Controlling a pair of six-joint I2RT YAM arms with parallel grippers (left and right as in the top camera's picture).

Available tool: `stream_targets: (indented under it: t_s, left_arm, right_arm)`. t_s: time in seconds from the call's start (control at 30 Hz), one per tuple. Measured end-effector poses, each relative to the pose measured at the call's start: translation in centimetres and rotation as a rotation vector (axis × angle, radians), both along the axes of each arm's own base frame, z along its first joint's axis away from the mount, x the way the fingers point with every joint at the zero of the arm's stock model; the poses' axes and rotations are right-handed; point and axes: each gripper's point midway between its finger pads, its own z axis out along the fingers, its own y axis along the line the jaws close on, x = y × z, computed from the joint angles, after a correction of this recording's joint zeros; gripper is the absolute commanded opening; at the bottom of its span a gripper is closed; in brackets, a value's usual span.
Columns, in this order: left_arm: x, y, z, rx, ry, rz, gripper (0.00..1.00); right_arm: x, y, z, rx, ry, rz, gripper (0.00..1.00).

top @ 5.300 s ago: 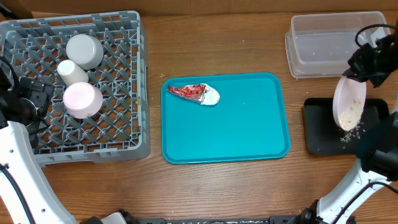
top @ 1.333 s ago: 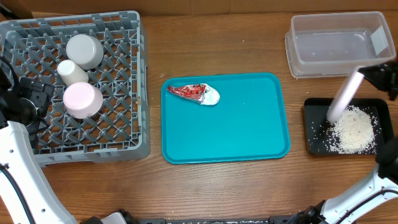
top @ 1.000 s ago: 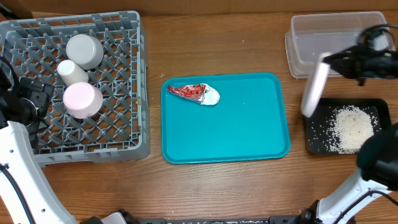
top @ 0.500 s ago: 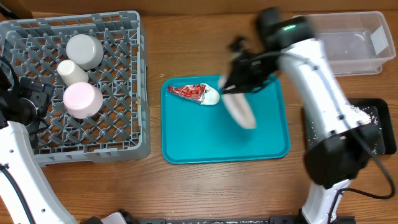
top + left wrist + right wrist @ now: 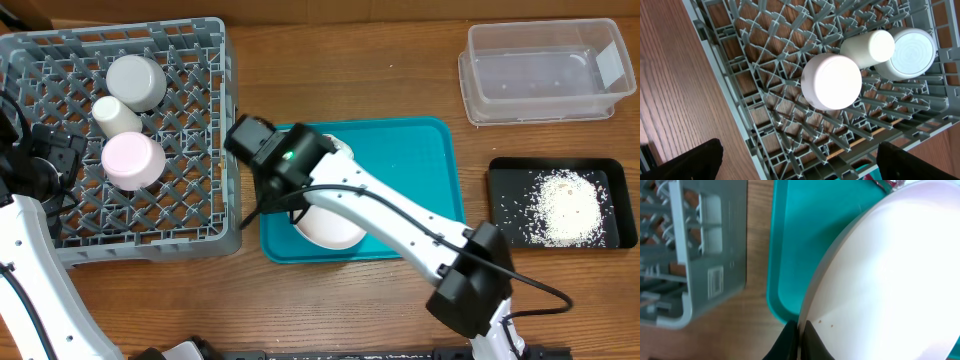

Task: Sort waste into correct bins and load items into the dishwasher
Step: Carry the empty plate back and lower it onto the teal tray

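The wooden tabletop (image 5: pixel 350 60) carries everything. At its left stands the large square grey plastic dish rack (image 5: pixel 140 243), and the teal serving tray (image 5: pixel 420 170) lies in the middle. At the right are the clear plastic rectangular tub (image 5: pixel 540 70) and the shallow black rectangular tray (image 5: pixel 505 185).

We judge the step in hand to be setting the large round white plate (image 5: pixel 890 270) down on the teal tray. The right fingers (image 5: pixel 790 345) are pinched on its rim, and it sits over the teal tray's near-left part, just beside the rack. As we read it, the next move calls for letting go of the plate on the teal tray. It should then stay there, away from the round white bowl (image 5: pixel 137 82), the small pinkish-white bowl (image 5: pixel 132 160) and the small white cup (image 5: pixel 115 115) (all clustered toward the rack's far-left part). The left fingers (image 5: pixel 695 157) are spread wide over the rack, holding nothing. The loose white rice-like grains (image 5: pixel 565 205) lie heaped in the black tray.

From overhead, the right arm covers most of the plate, so we cannot tell whether it touches the teal tray. Of the crumpled red foil wrapper (image 5: pixel 885 184) only a scrap shows at the wrist view's top edge, and its napkin wad we cannot make out.
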Motion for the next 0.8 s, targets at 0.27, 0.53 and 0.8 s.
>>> stream_targets:
  t_s: [0.27, 0.53, 0.8]
  left_arm:
    - [0.0, 0.0, 0.0, 0.0, 0.0, 0.0, 1.0]
    - [0.0, 0.0, 0.0, 0.0, 0.0, 0.0, 1.0]
    - [0.0, 0.0, 0.0, 0.0, 0.0, 0.0, 1.0]
  right_arm:
    - [1.6, 0.2, -2.2, -0.047, -0.051, -0.108, 0.04]
    - [0.7, 0.1, -3.0, -0.057, 0.002, -0.124, 0.09]
    - [-0.1, -0.4, -3.2, -0.076, 0.038, -0.113, 0.84]
